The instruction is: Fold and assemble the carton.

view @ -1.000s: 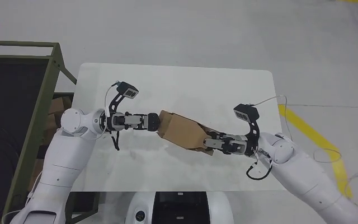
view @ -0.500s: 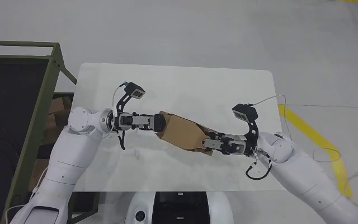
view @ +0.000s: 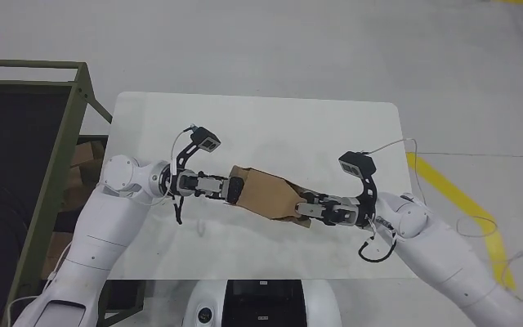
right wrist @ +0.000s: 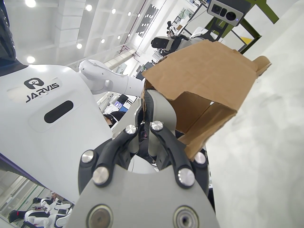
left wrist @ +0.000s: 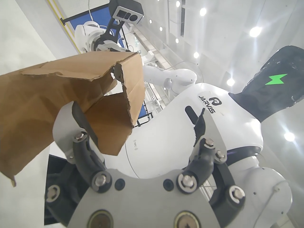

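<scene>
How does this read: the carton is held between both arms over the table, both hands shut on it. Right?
Not quite. The left hand is open, one finger against the carton, the other well clear, as the left wrist view shows. The right hand is shut on it, over the table.

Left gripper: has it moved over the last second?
Yes. The left gripper has shifted away from the left edge of the table, toward the carton.
</scene>
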Motion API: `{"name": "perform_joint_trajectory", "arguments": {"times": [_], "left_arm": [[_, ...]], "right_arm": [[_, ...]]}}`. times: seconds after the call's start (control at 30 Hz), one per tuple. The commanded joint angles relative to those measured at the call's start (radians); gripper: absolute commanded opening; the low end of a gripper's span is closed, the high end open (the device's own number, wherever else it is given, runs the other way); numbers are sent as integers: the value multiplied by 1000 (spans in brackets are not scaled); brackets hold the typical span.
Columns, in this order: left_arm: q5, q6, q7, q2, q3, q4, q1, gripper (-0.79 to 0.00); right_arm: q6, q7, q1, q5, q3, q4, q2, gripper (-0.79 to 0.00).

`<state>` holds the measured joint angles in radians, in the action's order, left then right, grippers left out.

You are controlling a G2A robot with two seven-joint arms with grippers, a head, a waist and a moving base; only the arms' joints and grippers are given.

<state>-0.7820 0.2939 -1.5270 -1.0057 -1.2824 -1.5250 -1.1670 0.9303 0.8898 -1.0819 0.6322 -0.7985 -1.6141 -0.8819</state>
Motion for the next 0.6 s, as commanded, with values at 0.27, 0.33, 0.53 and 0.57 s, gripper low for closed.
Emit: {"name": "perform_joint_trajectory", "arguments": {"times": [0.27,0.33,0.53,0.57], "left_arm": [[8,-1,0,0,41,4,18,0],[6,2,2,0,49,7,23,0],[-18,-7,-7,-2,65,8,34,0],[-23,-9,-9,-2,67,7,36,0]], "right_arm": [[-11,11,2,-2,1,-2,-6,-785],[-15,15,4,-4,2,-3,-7,-785],[-39,39,11,-25,11,-7,-9,-785],[-43,43,13,-29,13,-8,-9,-785]]}}
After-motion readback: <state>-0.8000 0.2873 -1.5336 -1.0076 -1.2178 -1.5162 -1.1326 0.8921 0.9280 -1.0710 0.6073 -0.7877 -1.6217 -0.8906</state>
